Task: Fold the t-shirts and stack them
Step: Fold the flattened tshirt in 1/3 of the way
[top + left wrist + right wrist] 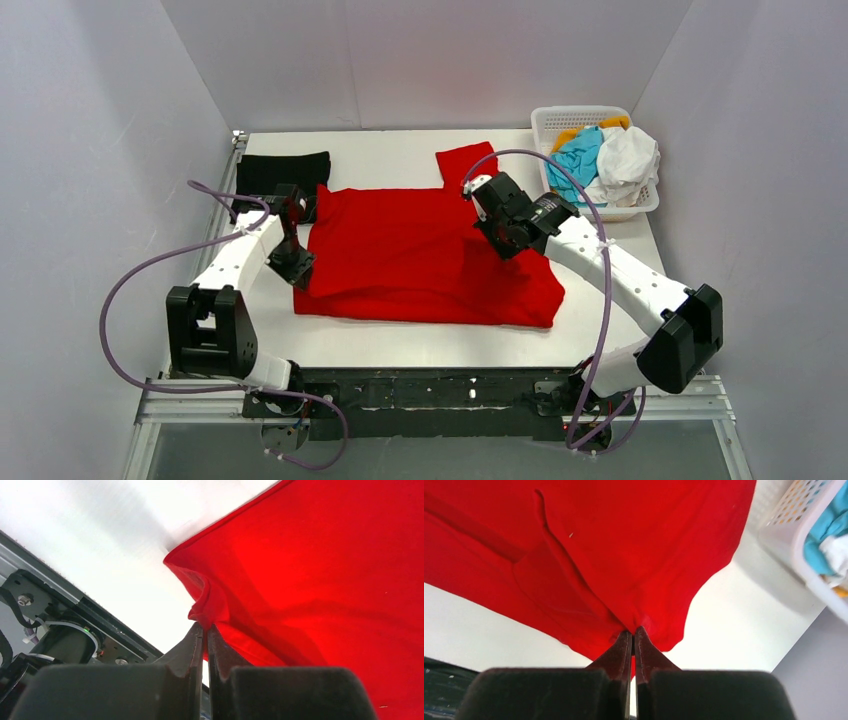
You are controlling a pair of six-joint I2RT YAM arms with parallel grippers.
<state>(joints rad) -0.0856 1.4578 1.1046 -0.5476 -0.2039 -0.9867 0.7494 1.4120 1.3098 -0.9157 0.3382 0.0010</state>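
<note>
Red t-shirt (420,250): centre of white table (400,150), between the two arms, pinched at left and right.

Surroundings:
- black t-shirt (282,172), folded into a rectangle, far left of table, just beyond the red cloth's left corner.
- white lattice basket (580,118), far right corner, holding cyan t-shirt (580,155), white t-shirt (628,160) and orange t-shirt (612,123) in a loose heap.
- purple cables (150,270) looping off each arm.
- right arm reaching over the red cloth's right part and hiding some of it from above.

Materials: soft matte cloth throughout; smooth pale tabletop; hard plastic basket with grid-holed walls; dark, tapered fingers.

Claws:
- left gripper (205,627) clenched on a bunched bit of the red t-shirt's left edge.
- right gripper (633,630) clamped on a gathered fold of the same shirt.

Appearance: bright red, large, partly doubled over, upper layer lying short of the near hem; one sleeve pointing toward the far edge; creases fanning out from both pinch points.
</note>
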